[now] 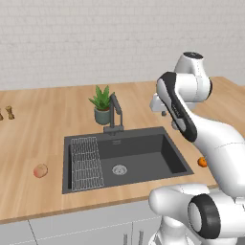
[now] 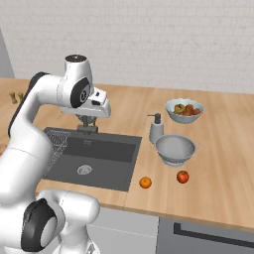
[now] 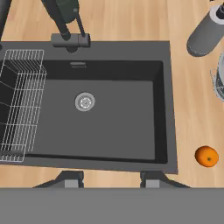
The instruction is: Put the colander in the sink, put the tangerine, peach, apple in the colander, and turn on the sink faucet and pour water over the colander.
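The arm reaches high over the sink point(image 3: 100, 127), gripper point(image 3: 107, 180) pointing down, jaws apart and empty. The colander point(image 3: 220, 83) is cut off at the hand view's edge.

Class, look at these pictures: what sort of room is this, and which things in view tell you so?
Most likely a kitchen: a dark sink with a faucet is set into a wooden counter, and a colander and a bowl of fruit stand nearby.

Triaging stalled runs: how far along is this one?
Nothing done: dark grey sink holds no colander. Whitish perforated colander, orange tangerine, red apple and pale peach sit on the counter. Gripper holds nothing above the basin. All steps remain.
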### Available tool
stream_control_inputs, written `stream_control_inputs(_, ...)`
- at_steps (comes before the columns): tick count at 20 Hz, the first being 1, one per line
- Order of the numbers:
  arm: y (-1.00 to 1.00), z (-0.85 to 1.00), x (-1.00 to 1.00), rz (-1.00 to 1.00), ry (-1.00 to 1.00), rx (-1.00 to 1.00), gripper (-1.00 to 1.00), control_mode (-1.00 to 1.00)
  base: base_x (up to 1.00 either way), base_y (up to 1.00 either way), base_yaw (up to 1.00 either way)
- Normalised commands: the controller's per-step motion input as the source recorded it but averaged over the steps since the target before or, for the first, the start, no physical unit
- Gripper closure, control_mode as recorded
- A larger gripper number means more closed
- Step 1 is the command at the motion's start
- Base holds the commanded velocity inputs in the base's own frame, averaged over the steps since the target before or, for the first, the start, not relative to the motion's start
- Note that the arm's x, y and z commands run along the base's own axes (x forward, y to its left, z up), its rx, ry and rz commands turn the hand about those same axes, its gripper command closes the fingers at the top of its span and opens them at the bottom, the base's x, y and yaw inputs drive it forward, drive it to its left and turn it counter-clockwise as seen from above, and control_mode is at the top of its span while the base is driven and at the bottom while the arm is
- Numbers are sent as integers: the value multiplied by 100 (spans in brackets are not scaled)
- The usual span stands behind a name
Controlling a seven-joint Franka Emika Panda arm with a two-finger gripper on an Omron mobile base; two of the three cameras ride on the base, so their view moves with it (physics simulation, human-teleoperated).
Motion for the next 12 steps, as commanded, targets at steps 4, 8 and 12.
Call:
stream_control_inputs(4,-34,-7,-28,0,-4,0,-100,-100,0,0,0)
stream_control_inputs(8,-91,0,-74,0,-1,0,-100,-100,0,0,0)
stream_control_inputs(12,-79,-9,-52,-3,0,-1,-100,-100,0,0,0)
